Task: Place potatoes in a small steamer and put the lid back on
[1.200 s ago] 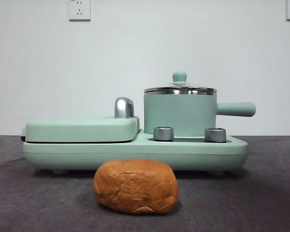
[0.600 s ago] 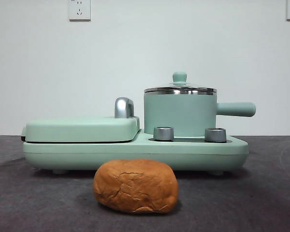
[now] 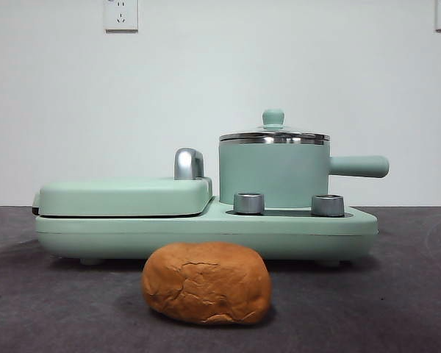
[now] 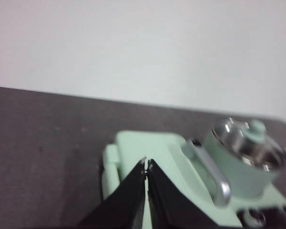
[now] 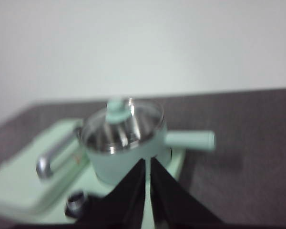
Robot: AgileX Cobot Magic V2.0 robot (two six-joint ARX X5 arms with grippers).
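An orange-brown bread roll with cracked crust lies on the dark table in front of the appliance. The mint-green small steamer stands on the right side of the base, its side handle pointing right. The glass lid with its mint knob sits on it. Neither arm shows in the front view. My left gripper hangs shut and empty above the grill plate. My right gripper is shut and empty, high above the steamer and its lid.
The flat mint-green grill plate with a steel handle fills the left of the base. Two steel knobs face the front. A white wall with sockets stands behind.
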